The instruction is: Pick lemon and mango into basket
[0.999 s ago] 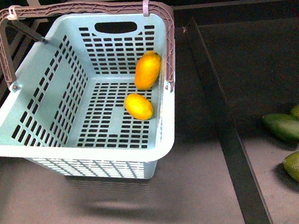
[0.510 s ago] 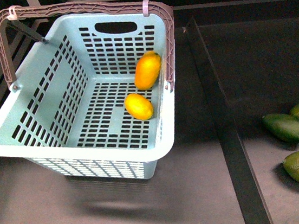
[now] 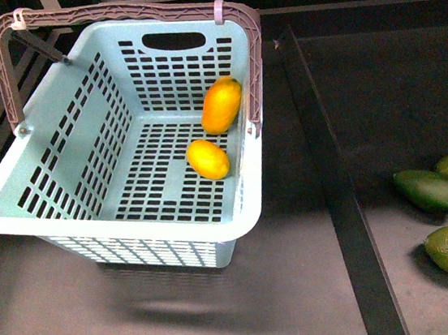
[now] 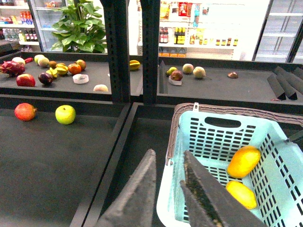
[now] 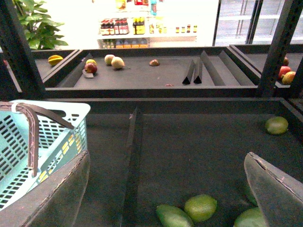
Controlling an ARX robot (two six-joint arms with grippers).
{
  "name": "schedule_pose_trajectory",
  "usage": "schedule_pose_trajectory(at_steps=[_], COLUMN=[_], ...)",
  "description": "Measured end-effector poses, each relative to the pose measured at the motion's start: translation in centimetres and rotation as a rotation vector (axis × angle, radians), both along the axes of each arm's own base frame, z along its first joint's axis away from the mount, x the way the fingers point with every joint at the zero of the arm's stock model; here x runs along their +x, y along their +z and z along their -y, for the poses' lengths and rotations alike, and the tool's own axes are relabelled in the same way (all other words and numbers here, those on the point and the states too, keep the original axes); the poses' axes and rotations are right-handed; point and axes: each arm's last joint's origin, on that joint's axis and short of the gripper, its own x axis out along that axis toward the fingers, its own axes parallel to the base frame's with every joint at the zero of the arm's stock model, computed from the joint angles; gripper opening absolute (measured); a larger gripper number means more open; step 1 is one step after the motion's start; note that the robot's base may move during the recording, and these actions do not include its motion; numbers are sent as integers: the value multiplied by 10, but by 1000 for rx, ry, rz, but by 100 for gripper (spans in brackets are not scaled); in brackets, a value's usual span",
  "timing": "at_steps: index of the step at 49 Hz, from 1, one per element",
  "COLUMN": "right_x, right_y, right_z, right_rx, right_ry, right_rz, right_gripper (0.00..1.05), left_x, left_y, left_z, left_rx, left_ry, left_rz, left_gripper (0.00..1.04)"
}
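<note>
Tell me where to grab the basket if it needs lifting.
Grip the brown handle along its top bar, coming from above. It lies tipped back against the basket's far rim, a thin bar the jaws could likely span; the wide teal walls offer no comparable hold.

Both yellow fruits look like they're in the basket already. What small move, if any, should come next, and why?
Probably none beyond holding both arms back. The lemon and mango both lie on the basket floor, and neither end effector, left or right, holds anything, so the task looks done.
</note>
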Motion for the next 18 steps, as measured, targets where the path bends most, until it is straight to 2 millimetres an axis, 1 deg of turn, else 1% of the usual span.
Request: schedule_pose_trajectory(at_steps=[4,15,16,18], right_x=[0,0,0,0], right_y=[0,0,0,0], right_z=[0,0,0,0], right_rx=[0,0,0,0], right_ry=[0,0,0,0], right_rz=[0,0,0,0], right_gripper=[96,96,96,96], left_x=[0,0,0,0], left_y=[0,0,0,0], left_z=[0,0,0,0], left_rx=[0,0,1,2], left_ry=[0,0,0,0], left_rz=[0,0,0,0], left_gripper=[39,97,99,98])
